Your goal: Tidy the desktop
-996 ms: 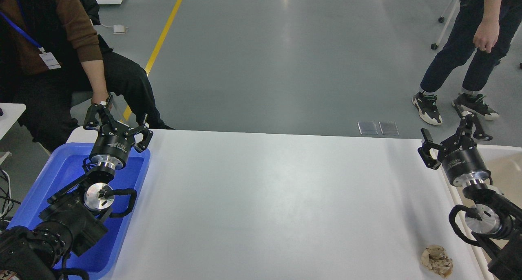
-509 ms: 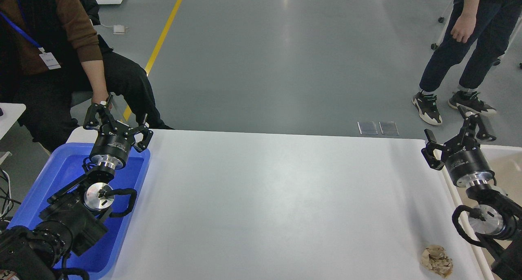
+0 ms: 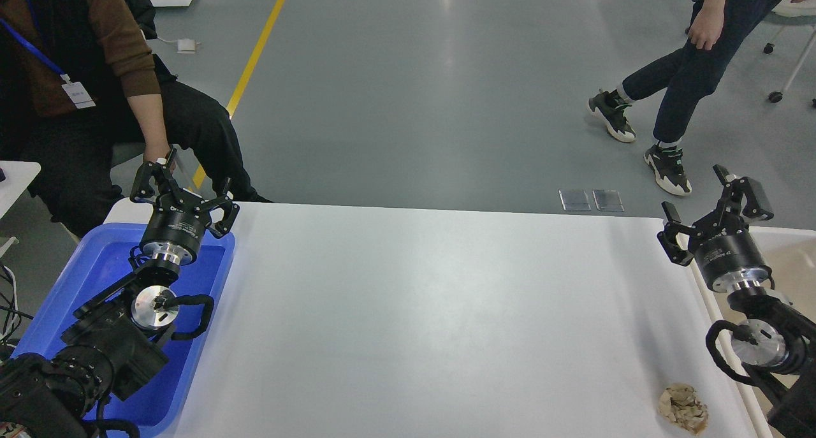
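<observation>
The white desktop point(image 3: 421, 310) fills the middle of the head view. A crumpled brown paper ball point(image 3: 683, 408) lies on it near the front right corner. My left gripper point(image 3: 183, 189) is open and empty, held above the far end of the blue tray point(image 3: 76, 278) at the left. My right gripper point(image 3: 711, 210) is open and empty, held above the desktop's right edge, well behind the paper ball.
A beige-white tub point(image 3: 787, 253) stands off the desktop's right edge. A seated person point(image 3: 95, 87) is close behind the blue tray. Another person point(image 3: 695, 62) walks on the grey floor at the back right.
My right gripper has shifted slightly to the right. The person at the back right has stepped to the left. My left arm and the paper ball have not moved.
</observation>
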`<state>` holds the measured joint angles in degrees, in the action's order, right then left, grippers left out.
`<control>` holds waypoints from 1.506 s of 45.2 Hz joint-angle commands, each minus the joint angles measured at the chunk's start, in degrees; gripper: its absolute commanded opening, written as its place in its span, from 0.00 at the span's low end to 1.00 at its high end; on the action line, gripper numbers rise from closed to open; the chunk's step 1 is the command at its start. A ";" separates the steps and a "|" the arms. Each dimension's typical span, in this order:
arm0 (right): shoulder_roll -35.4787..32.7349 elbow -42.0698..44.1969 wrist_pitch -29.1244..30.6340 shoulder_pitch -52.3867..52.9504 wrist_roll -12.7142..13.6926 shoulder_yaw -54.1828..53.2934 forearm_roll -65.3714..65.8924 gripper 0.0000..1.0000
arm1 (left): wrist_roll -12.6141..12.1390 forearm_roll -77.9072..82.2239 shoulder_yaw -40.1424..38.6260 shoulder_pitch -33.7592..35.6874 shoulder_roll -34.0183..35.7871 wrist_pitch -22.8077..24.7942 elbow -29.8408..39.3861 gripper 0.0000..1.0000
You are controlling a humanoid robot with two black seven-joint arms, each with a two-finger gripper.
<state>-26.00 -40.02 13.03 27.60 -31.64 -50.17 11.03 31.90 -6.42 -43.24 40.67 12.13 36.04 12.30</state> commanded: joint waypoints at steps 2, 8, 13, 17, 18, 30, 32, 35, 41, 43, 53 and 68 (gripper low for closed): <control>-0.37 0.03 -0.11 -0.09 0.09 0.16 0.39 1.00 | 0.00 0.00 0.00 0.02 0.00 -0.01 0.00 1.00; -2.38 -0.05 -0.37 0.35 0.09 3.49 0.92 1.00 | 0.00 0.00 0.00 0.02 0.00 -0.01 0.00 1.00; -5.02 -0.23 -0.99 1.14 0.09 9.29 0.92 1.00 | 0.00 0.00 0.00 0.02 0.00 -0.01 0.00 1.00; -6.95 -0.49 -2.57 1.06 0.00 11.93 0.92 1.00 | 0.00 0.00 0.00 -0.07 0.00 -0.01 0.00 1.00; -7.48 -0.49 -2.92 0.97 0.00 12.37 0.92 1.00 | 0.00 0.00 0.00 0.02 0.00 -0.01 0.00 1.00; -17.05 -3.91 -3.27 1.23 0.00 21.96 6.10 1.00 | 0.00 0.00 0.00 -0.06 0.00 -0.01 0.00 1.00; -19.34 -5.84 -3.27 1.41 0.00 23.01 8.03 1.00 | 0.00 0.00 0.00 0.02 0.00 -0.01 0.00 1.00; -23.11 -10.14 -3.54 1.67 0.00 23.37 11.89 1.00 | 0.00 0.00 0.00 -0.06 0.00 -0.01 0.00 1.00; -30.85 -19.55 -4.68 1.67 0.17 23.54 21.73 1.00 | 0.00 0.00 0.00 0.02 0.00 -0.01 0.00 1.00; -32.61 -21.84 -5.29 1.58 0.26 23.63 26.12 1.00 | 0.00 0.00 0.00 0.02 0.00 -0.01 0.00 1.00; -36.49 -24.49 -11.27 2.55 1.23 27.84 42.92 1.00 | 0.00 0.00 0.00 0.02 0.00 -0.01 0.00 1.00; -35.79 -24.49 -15.40 8.17 5.89 47.35 45.31 0.99 | 0.00 0.00 0.00 0.02 0.00 -0.01 0.00 1.00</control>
<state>-61.14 -63.09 0.38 32.67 -27.74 -14.69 52.08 31.90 -6.41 -43.24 40.69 12.13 36.03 12.31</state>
